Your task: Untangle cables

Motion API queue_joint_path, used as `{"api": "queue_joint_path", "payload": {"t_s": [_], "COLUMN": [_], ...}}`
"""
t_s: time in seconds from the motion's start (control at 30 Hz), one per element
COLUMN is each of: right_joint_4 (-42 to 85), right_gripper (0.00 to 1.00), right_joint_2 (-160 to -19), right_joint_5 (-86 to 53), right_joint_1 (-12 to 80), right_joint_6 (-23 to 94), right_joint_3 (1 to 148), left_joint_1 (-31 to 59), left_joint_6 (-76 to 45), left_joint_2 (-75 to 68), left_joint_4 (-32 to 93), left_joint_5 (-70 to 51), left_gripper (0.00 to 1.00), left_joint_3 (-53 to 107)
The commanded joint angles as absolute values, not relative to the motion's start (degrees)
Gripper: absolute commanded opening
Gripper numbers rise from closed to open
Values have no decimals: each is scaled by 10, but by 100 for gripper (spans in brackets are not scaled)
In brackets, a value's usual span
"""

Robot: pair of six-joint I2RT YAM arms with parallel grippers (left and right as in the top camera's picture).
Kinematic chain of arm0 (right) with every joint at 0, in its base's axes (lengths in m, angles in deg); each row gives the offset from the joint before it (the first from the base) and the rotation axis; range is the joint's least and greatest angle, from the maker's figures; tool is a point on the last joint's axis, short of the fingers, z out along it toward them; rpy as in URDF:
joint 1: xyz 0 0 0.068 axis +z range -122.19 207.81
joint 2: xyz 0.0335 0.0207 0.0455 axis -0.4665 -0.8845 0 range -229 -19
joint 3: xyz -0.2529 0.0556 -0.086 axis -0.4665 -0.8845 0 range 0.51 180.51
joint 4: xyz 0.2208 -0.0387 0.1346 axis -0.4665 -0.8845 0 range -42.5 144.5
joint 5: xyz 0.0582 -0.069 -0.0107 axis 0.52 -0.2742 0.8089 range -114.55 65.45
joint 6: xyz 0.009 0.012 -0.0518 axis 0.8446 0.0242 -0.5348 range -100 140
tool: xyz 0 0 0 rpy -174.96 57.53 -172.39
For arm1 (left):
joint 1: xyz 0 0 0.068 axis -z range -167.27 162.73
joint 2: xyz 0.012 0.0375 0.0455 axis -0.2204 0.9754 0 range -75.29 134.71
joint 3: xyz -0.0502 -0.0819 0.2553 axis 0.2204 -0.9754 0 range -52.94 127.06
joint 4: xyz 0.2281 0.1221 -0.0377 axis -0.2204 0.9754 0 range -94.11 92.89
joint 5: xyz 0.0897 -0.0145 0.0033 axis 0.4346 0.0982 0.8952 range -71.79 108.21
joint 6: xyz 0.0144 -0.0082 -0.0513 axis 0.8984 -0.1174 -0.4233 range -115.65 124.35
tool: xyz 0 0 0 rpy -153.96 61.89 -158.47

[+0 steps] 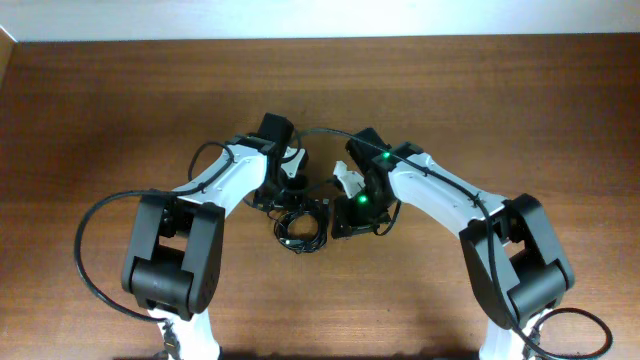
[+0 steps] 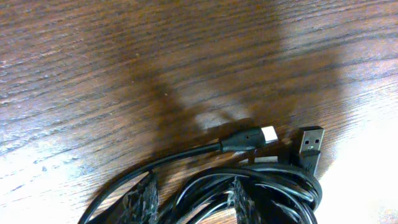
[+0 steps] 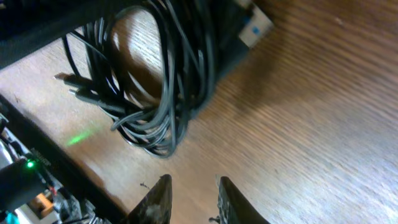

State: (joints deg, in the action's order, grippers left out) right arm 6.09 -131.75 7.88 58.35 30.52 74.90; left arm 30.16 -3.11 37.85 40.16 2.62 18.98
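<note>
The brown wooden worktop (image 1: 480,90) carries two white and black arms, which lean in toward its middle. Between them lies the cables (image 1: 300,228), a small bundle of thin black loops resting on the wood. The left tool (image 2: 189,202) stands over the bundle with some strands between its fingers (image 2: 142,200); whether it presses them I cannot tell. The right tool (image 3: 191,199) is just beside the bundle, its gap narrow and empty. A USB plug (image 2: 309,144) and a smaller plug (image 2: 252,138) stick out of the loops.
</note>
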Motion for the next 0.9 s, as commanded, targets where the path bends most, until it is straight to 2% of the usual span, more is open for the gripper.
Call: {"api": "queue_joint_path", "payload": {"t_s": [0.0,0.03,0.1,0.13,0.27,0.33,0.37,0.5,0.57,0.63,0.67,0.77,0.87], "right_joint_4": [108,133,166,187,246,246,242,202,201,220,234,242,213], "right_gripper": [25,28,41,43,47,47,48,51,53,54,57,59,68], "right_joint_2": [-1304,-1304,-1304,-1304,-1304,-1304,-1304,-1304,-1304,-1304,-1304,-1304,-1304], "right_joint_5": [40,27,-4,-32,-62,-60,-59,-56,-27,65,141,253,262], "right_joint_1": [594,594,594,592,591,591,591,592,592,586,579,553,531], "right_joint_6": [374,397,416,415,424,430,430,430,429,390,380,380,333], "right_joint_3": [734,726,718,718,718,718,718,718,718,719,719,719,719], "left_joint_1": [302,301,301,300,285,274,268,251,250,251,254,257,257], "left_joint_6": [-22,-22,-22,-8,75,79,79,71,20,-2,-1,-2,-4], "left_joint_2": [423,423,423,423,402,372,345,273,266,269,270,270,270], "left_joint_4": [396,396,397,401,409,409,409,407,410,422,431,455,456], "left_joint_5": [45,45,45,34,-149,-181,-181,-172,-113,-80,-78,-17,2], "left_gripper": [41,41,40,38,28,18,0,0,3,12,15,20,27], "left_joint_3": [175,175,175,176,197,201,203,203,203,202,201,199,199]}}
